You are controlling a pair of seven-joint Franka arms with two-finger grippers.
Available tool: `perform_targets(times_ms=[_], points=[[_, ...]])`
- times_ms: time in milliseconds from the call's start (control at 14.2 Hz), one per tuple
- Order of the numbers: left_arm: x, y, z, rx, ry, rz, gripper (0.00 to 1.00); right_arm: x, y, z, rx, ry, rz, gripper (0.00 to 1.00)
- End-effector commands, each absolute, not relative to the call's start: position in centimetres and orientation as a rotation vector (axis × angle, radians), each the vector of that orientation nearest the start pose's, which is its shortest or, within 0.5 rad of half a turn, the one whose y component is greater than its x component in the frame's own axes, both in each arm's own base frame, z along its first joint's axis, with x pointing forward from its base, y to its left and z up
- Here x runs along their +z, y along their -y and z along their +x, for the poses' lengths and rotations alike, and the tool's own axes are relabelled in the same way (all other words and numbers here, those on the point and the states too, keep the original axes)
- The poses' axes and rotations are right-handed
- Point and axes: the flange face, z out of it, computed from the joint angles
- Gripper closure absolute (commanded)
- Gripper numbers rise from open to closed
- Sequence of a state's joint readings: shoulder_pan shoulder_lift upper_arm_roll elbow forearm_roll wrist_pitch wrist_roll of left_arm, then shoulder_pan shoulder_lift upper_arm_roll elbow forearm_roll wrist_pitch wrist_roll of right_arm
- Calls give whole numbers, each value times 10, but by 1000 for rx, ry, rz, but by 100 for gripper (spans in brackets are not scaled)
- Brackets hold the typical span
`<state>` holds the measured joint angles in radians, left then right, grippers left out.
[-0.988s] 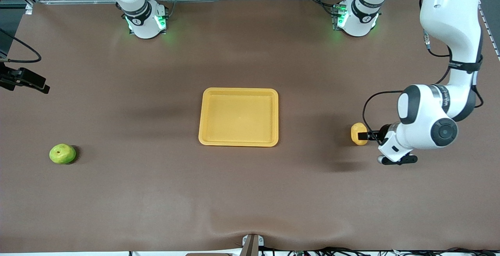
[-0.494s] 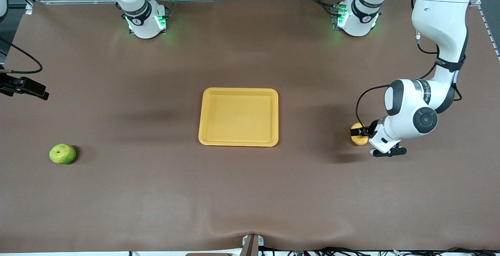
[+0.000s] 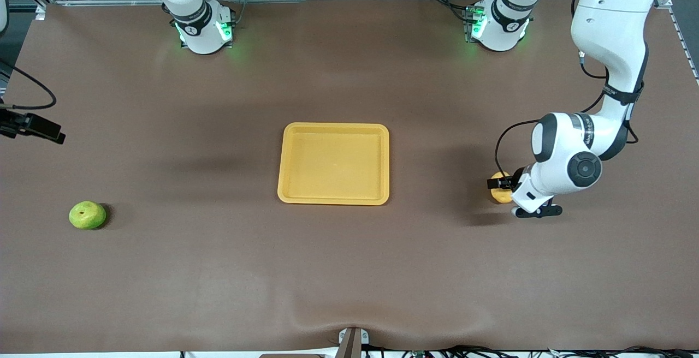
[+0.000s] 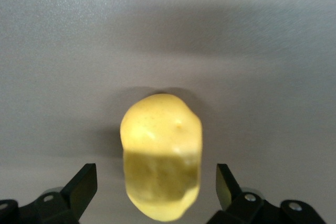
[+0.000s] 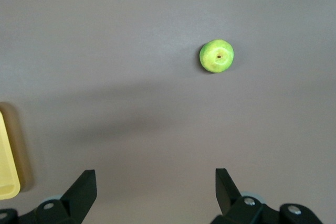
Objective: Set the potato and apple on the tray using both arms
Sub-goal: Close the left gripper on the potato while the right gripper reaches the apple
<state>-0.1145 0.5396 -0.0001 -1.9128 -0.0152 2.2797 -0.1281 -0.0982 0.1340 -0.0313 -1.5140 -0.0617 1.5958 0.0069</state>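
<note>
The potato (image 3: 501,196) lies on the table toward the left arm's end, and in the left wrist view (image 4: 161,156) it sits between the fingers with a gap on each side. My left gripper (image 3: 499,188) is open around it (image 4: 156,174). The green apple (image 3: 87,215) lies toward the right arm's end, also in the right wrist view (image 5: 216,56). My right gripper (image 3: 38,127) is open and empty (image 5: 156,179), up over the table edge away from the apple. The yellow-orange tray (image 3: 334,201) is mid-table with nothing in it.
A corner of the tray (image 5: 6,161) shows at the edge of the right wrist view. The brown table mat has a wrinkle at its near edge (image 3: 327,322). A bracket (image 3: 352,341) sticks up there. Both arm bases stand along the back edge.
My left gripper has come lower and a little toward the tray, so its fingers now flank the potato. My right gripper has drifted slightly toward the apple. The fruits and tray have not moved.
</note>
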Motion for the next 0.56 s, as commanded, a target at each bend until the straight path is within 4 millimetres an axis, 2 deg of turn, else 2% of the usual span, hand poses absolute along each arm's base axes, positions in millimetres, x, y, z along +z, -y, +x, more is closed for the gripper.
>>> perform_targets(times_ms=[0,71,141,212,353,494], points=[[188,75,614,237,7,-3080,40,550,93,604,144,-204,-3204,0],[187,75,618,230,10,-3081,59,545,95,606,152,-208,-3206,0],[189,76,621,223,12,-3081,71,540,98,609,151,-211,-3212,0],[191,76,623,213,26,-3082,78,533,101,611,167,-217,-3212,0],[195,79,626,196,41,-3083,81,519,106,615,203,-219,-3217,0],[211,83,636,142,99,-3092,81,505,116,619,222,-154,-3221,0]])
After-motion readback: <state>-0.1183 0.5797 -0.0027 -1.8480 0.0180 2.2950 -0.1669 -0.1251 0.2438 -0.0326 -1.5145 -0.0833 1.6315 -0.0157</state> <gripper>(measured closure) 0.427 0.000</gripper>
